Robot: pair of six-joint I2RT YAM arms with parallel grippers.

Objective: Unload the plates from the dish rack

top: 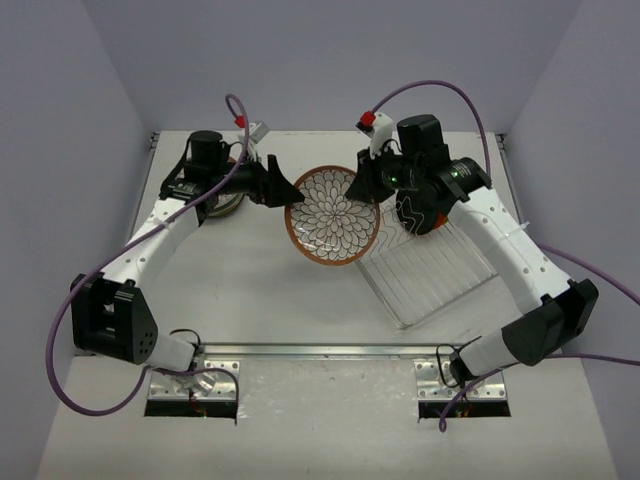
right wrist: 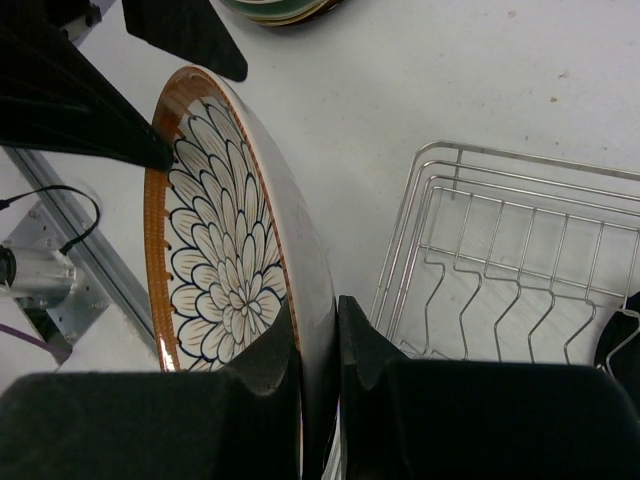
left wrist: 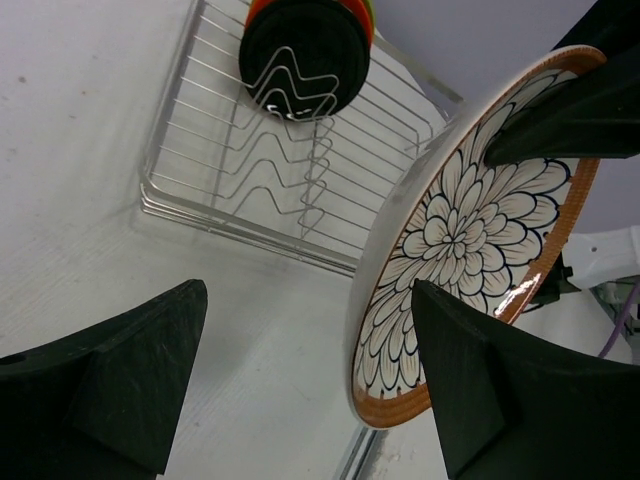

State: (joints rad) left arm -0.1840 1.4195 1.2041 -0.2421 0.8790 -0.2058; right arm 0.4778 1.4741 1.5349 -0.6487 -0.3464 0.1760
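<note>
A patterned cream plate [top: 333, 215] with an orange rim hangs tilted over the table, left of the dish rack [top: 440, 280]. My right gripper [top: 372, 182] is shut on its right rim, which the right wrist view shows pinched between the jaws [right wrist: 318, 340]. My left gripper [top: 285, 190] is open, its fingers straddling the plate's left rim [left wrist: 400, 330]. The rim sits close to the right finger [left wrist: 480, 390], with a wide gap to the left finger [left wrist: 130, 380]. More plates, black [left wrist: 305, 55] in front and orange behind, stand upright at the rack's far end.
A stack of plates [top: 228, 202] lies flat on the table under my left arm, its edge also showing in the right wrist view [right wrist: 280, 8]. The rack's zigzag wire dividers [right wrist: 500, 300] stand bare near my right gripper. A metal rail [top: 320, 350] runs along the near table edge.
</note>
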